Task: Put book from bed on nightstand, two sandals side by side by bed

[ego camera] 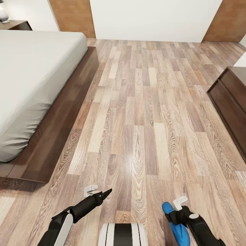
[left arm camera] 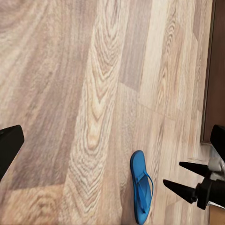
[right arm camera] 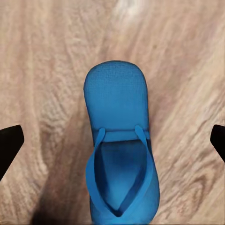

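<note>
At the near edge of the head view, the right gripper [ego camera: 180,202] hangs over a blue sandal [ego camera: 177,225] lying flat on the wood-plank floor [ego camera: 143,112]. Seen from the right wrist, that sandal [right arm camera: 121,150] sits between the widely parted fingertips [right arm camera: 9,143], untouched. The left gripper [ego camera: 102,194] hovers open above bare planks. Farther off, the bed [ego camera: 30,82] stands along the left; a dark cabinet [ego camera: 230,102] stands at the right. No book is visible on the mattress.

We have open floor [ego camera: 143,112] ahead between the bed [ego camera: 30,85] on our left and a dark cabinet [ego camera: 232,106] on our right.
</note>
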Robot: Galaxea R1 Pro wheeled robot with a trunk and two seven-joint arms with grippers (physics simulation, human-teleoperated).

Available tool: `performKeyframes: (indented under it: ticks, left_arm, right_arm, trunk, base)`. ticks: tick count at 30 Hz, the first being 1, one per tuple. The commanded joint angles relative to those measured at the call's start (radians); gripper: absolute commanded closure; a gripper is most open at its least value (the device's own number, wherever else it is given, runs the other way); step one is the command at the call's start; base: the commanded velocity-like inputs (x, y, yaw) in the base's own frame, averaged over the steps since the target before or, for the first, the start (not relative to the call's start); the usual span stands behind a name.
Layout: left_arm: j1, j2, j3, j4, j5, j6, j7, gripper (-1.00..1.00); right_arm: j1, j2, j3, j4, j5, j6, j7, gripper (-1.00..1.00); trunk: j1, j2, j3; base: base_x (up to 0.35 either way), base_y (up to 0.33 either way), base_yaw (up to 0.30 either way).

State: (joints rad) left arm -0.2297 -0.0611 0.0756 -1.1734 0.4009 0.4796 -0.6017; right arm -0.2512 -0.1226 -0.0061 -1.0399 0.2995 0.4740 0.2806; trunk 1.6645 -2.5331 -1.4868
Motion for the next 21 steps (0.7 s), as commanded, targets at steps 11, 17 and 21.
performKeyframes:
  ticks: [11, 17, 21]
  left_arm:
    - [0.0, -0.002, 0.003, 0.0, 0.006, 0.008, -0.003, -1.0]
    - [0.0, -0.001, 0.003, 0.0, 0.006, 0.008, -0.003, -1.0]
    - [0.0, -0.001, 0.003, 0.0, 0.006, 0.008, -0.003, -1.0]
  right_arm:
    - [0.0, -0.003, -0.006, 0.101, 0.01, -0.03, 0.007, -1.0]
    - [0.0, -0.004, -0.009, 0.14, 0.01, -0.079, -0.025, -1.0]
    - [0.0, -0.005, -0.01, 0.146, 0.01, -0.107, -0.055, -1.0]
  trunk:
    - [0.0, 0.0, -0.001]
    - [0.0, 0.0, -0.001]
    - [0.0, 0.0, -0.001]
  base:
    - [0.0, 0.0, 0.0]
    - [0.0, 0.0, 0.0]
    - [0.0, 0.0, 0.0]
